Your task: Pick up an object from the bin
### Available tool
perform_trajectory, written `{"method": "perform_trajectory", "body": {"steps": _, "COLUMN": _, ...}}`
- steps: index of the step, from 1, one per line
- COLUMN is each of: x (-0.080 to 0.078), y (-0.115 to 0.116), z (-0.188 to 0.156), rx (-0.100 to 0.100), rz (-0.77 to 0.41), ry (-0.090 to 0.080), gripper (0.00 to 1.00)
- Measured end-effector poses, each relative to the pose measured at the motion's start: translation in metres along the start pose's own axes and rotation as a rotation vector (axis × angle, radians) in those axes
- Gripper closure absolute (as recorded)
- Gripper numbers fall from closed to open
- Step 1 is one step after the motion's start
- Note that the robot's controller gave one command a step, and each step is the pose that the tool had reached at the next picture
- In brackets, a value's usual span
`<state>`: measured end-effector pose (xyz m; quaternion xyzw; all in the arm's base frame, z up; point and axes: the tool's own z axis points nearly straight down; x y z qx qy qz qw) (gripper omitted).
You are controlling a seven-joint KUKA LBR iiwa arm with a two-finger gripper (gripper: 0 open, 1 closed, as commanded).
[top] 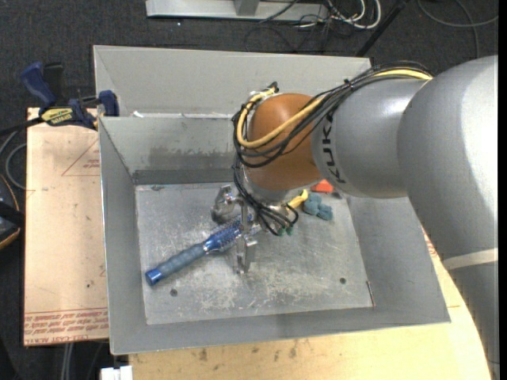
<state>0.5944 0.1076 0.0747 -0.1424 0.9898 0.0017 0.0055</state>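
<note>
Extending lower-left from the end effector point(244, 253), blue tool point(188, 256)

Grey metal bin point(317, 267): flat floor, scuffed and scratched pale, with sloping walls. On the floor, left of centre, lies a long blue-handled tool point(190, 256), set diagonally with its rounded end toward the lower left. Toward the back right is a small teal piece point(319, 208). Just beside it are a yellow scrap point(298, 200) and an orange bit point(322, 186), both partly hidden.
</note>
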Motion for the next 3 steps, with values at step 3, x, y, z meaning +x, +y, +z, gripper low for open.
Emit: {"method": "perform_trajectory", "body": {"steps": 3, "x": -0.020, "y": -0.035, "z": -0.251, "rx": 0.004, "rz": -0.023, "ry": -0.001, "gripper": 1.00}}
